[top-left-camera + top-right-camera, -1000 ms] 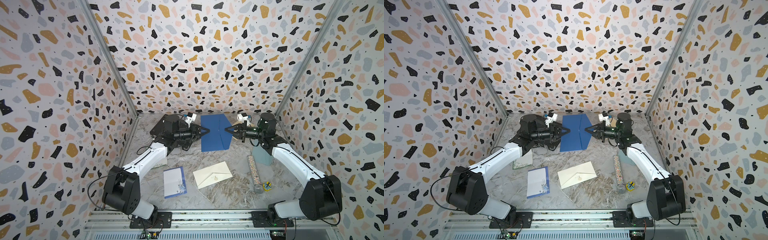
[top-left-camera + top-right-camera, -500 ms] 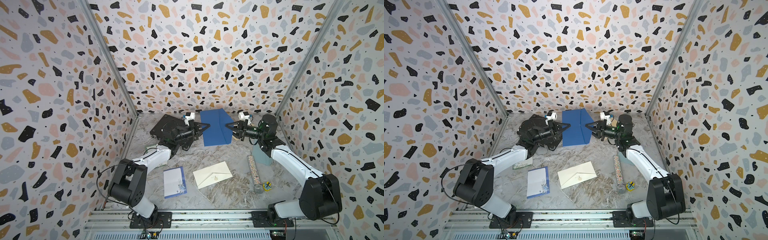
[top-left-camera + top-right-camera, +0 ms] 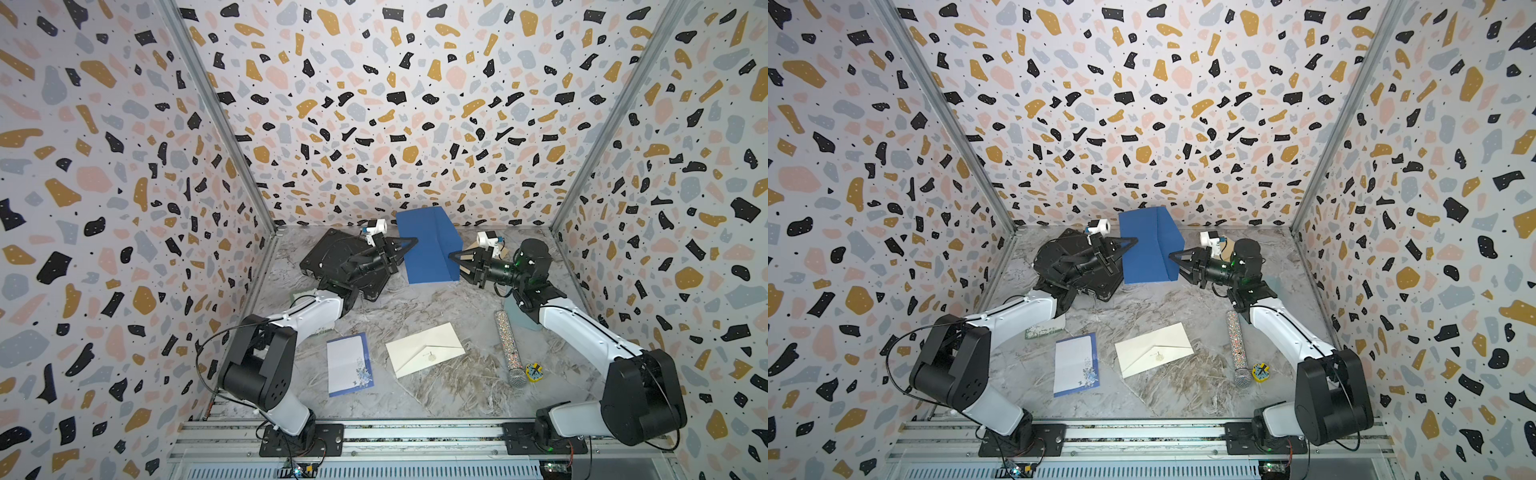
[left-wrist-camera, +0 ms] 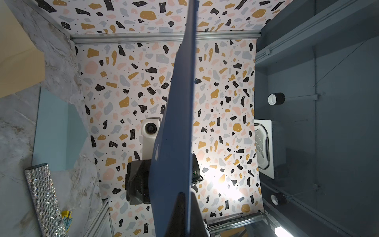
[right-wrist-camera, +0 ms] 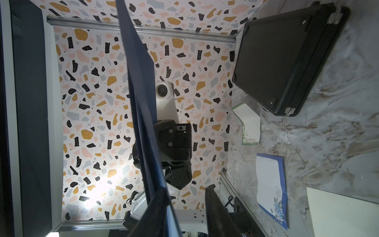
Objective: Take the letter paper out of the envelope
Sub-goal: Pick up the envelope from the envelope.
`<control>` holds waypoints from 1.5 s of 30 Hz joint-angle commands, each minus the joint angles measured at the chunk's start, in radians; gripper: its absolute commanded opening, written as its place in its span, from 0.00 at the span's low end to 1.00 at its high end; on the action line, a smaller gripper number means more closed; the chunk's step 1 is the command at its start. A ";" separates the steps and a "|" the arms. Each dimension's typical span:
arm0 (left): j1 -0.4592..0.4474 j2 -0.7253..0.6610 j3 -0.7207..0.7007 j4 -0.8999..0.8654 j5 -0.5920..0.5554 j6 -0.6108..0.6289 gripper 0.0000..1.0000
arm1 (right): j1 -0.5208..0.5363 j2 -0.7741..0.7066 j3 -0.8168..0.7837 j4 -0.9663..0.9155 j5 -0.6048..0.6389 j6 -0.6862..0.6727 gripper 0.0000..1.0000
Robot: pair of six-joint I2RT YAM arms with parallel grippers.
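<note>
Where the blue envelope [image 3: 428, 249] hangs: upright, lifted off the table [image 3: 419, 309] at the back, between both grippers; seen in both top views [image 3: 1148, 249].
Left gripper [image 3: 410, 241]: pinched tight on the envelope's left edge; the left wrist view shows that blue edge [image 4: 176, 123] running out from its tips.
Right gripper [image 3: 457, 264]: jaws parted at the envelope's right edge; one finger [image 5: 158, 215] touches the blue paper and the other [image 5: 219, 215] stands apart.
Paper inside: cannot tell.
Front of table: bordered sheet [image 3: 347, 365] and cream envelope [image 3: 424, 349] lie flat, near each other, not touching.
Case [image 3: 332, 257]: black, beneath the left arm.
</note>
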 commanded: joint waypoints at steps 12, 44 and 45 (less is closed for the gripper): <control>-0.010 0.014 0.057 0.026 0.022 0.008 0.00 | 0.061 -0.019 0.017 0.116 -0.004 0.054 0.32; -0.049 -0.176 0.215 -0.989 -0.077 0.602 0.50 | 0.071 -0.191 0.313 -1.022 0.598 -1.010 0.00; -0.061 -0.168 0.241 -0.996 -0.073 0.603 0.49 | 0.073 -0.189 0.315 -1.021 0.623 -1.036 0.00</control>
